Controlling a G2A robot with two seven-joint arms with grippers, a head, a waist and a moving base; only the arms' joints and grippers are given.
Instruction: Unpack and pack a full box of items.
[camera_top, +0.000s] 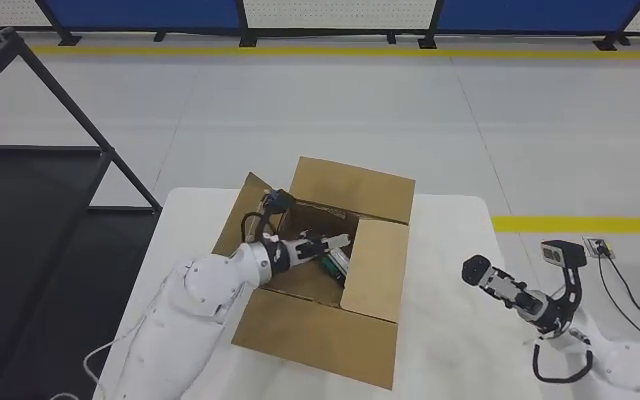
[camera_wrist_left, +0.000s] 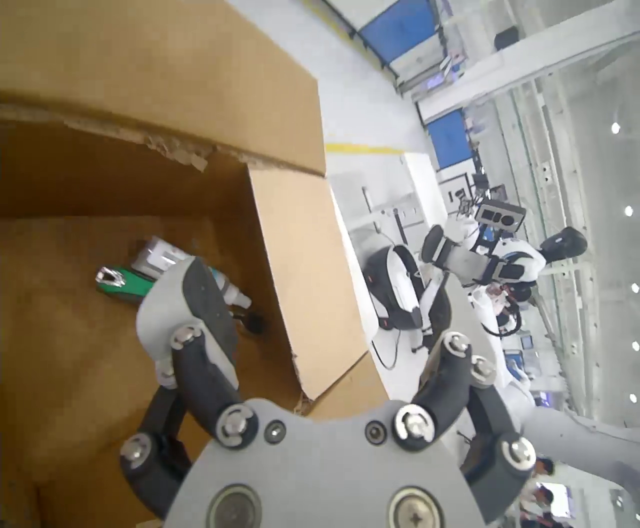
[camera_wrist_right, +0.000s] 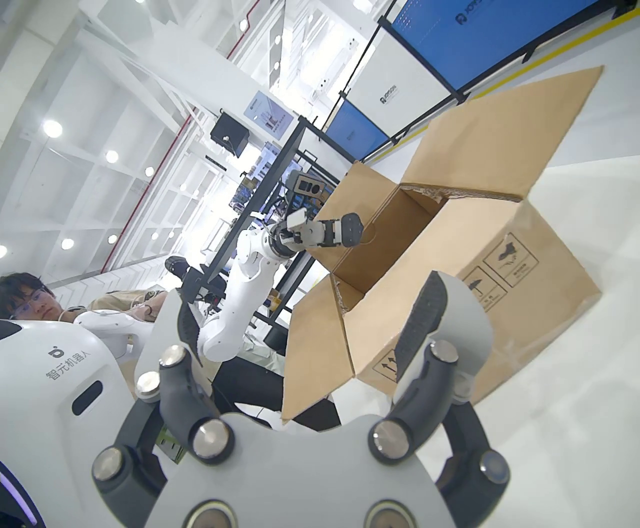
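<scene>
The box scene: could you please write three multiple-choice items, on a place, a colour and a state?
1. The left gripper is: A over the open box; B on the table; C beside the box.
2. The silver-tipped item in the box is: A red; B green; C yellow.
3. The right gripper is: A shut on a bottle; B open, empty; C shut, empty.
Answers: A, it hangs above the opening; B, green shows on the box floor; B, spread wide, nothing held.
</scene>
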